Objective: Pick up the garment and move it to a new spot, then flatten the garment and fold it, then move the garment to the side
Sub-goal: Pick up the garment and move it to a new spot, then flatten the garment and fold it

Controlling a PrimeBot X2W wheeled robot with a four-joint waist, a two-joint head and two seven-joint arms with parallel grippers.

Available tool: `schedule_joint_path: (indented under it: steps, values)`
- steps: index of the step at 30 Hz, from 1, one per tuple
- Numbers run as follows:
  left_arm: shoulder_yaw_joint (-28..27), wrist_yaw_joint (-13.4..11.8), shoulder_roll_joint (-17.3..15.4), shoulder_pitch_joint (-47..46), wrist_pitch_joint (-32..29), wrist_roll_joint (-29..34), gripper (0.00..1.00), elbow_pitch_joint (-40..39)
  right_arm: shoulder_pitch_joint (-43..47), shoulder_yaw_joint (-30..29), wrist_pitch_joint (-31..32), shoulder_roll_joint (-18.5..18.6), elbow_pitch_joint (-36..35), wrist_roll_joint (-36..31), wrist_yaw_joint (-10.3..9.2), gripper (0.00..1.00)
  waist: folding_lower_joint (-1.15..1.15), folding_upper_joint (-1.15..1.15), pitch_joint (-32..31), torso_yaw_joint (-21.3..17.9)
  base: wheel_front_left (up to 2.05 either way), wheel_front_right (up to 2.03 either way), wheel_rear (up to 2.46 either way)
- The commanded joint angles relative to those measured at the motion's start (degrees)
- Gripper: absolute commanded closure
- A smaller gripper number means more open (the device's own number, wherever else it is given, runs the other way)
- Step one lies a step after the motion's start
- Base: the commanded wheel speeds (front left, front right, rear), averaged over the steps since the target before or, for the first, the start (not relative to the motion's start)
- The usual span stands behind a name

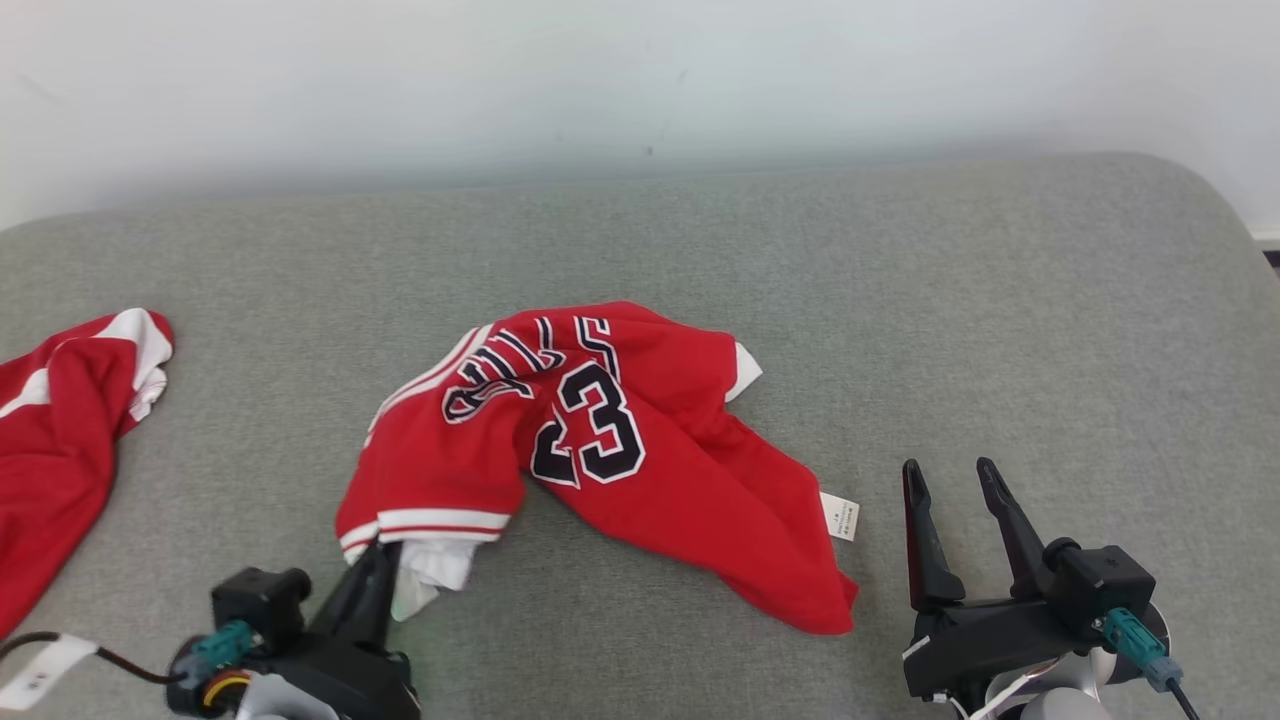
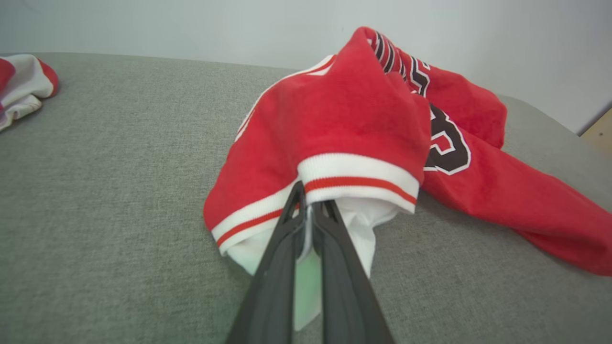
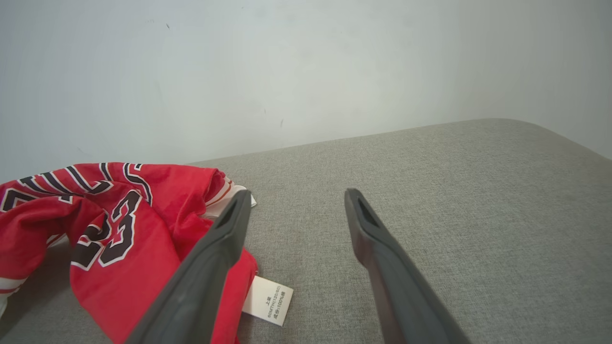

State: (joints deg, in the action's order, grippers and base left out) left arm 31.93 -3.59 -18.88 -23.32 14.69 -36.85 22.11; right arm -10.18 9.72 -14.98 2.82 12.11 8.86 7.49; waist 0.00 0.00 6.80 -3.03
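Left gripper (image 1: 372,575), nearest us at the lower left: fingers pressed together, pinching the white under-layer just below the striped hem (image 2: 356,184) of the garment (image 1: 640,460). Right gripper (image 1: 950,468), lower right: fingers spread wide and holding nothing, near the garment's right edge and its care label (image 1: 840,516). Garment: red jersey numbered 23, crumpled in a heap at the middle of the surface. Step in hand, as we judge it: letting go of the garment after moving it. We would raise the pinched hem slowly so the thin layer does not slip free, and bring the idle gripper onto an edge before flattening, so that the cloth lies open rather than bunched. Surface: table top covered in grey woven cloth, rounded at its far right corner. Second red-and-white garment (image 1: 60,440): at the left edge, well apart; we would keep clear of it. Room: plain pale wall (image 1: 600,80) right behind.
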Motion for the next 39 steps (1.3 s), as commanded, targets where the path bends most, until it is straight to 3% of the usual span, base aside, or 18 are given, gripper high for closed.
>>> schedule_joint_path:
  steps: [1,3,4,5,6,11,20,28,39]
  values:
    - [0.16,0.52,0.72,0.74,0.41,0.62,1.00,1.45,0.05,0.10,-0.32,0.12,0.26,-0.40,0.01,0.00,0.00,0.00,-0.50,0.72,0.00,0.00,0.00]
    - [-0.08,1.15,1.45,0.70,0.55,0.88,1.00,2.78,0.21,0.13,-0.32,0.12,0.51,-0.43,0.00,0.00,0.00,0.00,-0.82,1.14,0.00,0.00,0.00]
    - [-0.28,1.47,1.90,0.63,0.49,1.06,0.80,3.34,0.28,0.02,-0.32,0.13,0.61,-0.43,0.00,0.00,0.00,0.00,-1.01,1.40,0.00,0.00,0.00]
    - [-0.46,1.51,2.29,0.56,0.53,1.37,0.17,3.74,0.35,0.01,-0.32,0.13,0.68,-0.41,0.01,0.00,0.00,0.00,-1.17,1.63,0.00,0.00,0.00]
    - [-0.69,1.84,2.65,0.48,0.56,1.76,0.00,3.82,0.49,-0.14,-0.32,0.12,0.69,-0.42,0.01,0.00,0.00,0.00,-1.35,1.93,0.00,0.00,0.00]
    - [-3.08,2.41,3.84,3.08,0.59,3.32,0.00,1.41,1.28,-0.38,-0.32,0.12,0.70,-0.12,0.00,0.00,0.00,0.00,-2.15,2.99,0.00,0.00,0.00]
    - [-11.56,1.87,5.08,9.48,0.57,7.28,0.00,-10.11,2.38,-1.28,-0.32,0.12,0.51,-0.35,0.00,0.00,0.00,0.00,-2.89,5.01,0.00,0.00,0.00]
    - [-23.43,2.38,8.68,15.53,0.56,16.51,0.00,-21.77,1.29,-1.12,-0.32,0.16,2.22,-0.69,0.00,0.00,0.00,0.00,-2.44,5.15,0.00,0.00,0.00]
    - [-29.98,6.57,14.45,18.98,0.57,22.42,0.00,-22.35,0.26,0.44,4.15,0.11,9.37,2.46,0.00,0.00,0.00,0.00,-2.66,5.78,0.00,0.00,0.00]
